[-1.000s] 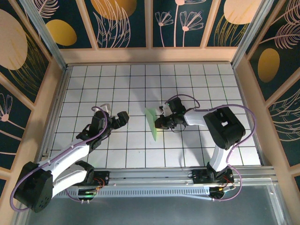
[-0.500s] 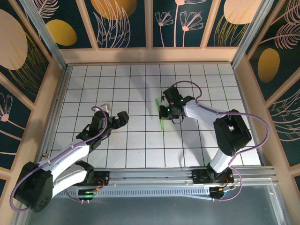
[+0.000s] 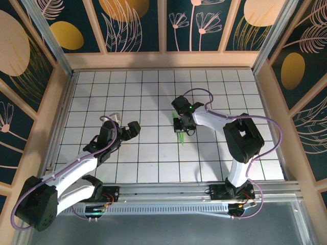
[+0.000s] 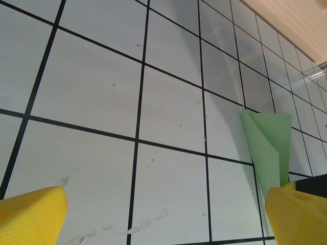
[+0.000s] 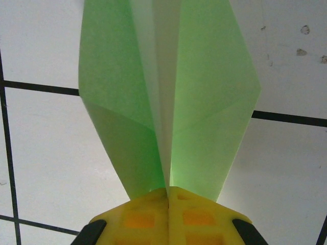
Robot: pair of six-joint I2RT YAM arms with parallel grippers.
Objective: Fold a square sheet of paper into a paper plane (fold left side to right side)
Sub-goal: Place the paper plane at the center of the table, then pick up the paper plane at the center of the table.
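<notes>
- Since a second ago the right gripper [image 3: 181, 127] has swung away from the near edge and turned. The paper plane [image 3: 181, 138] it carries, which then showed as a broad pale wedge to its left, now shows from above as a thin green sliver.
- That sliver points toward the near side of the white grid table [image 3: 153, 158], around the middle of the board and a little right of centre.
- Up close in the right wrist view, the right gripper [image 5: 168, 196] has its yellow pads pressed together on the bottom end of the paper plane [image 5: 204, 102], right at the centre fold.
- From there the paper spreads into two bright green flaps either side of a paler central crease, each flap with a slanted fold line across its lower part.
- I cannot tell whether its far end touches the table.
- Over on the left, the left gripper [image 3: 125, 127] has not budged; it sits well apart from the plane with its jaws spread wide and nothing between them.
- In the left wrist view, the left gripper [image 4: 163, 217] frames bare tiles, and the paper plane [image 4: 268, 143] stands as a pointed mint wedge just beyond the right-hand pad.
</notes>
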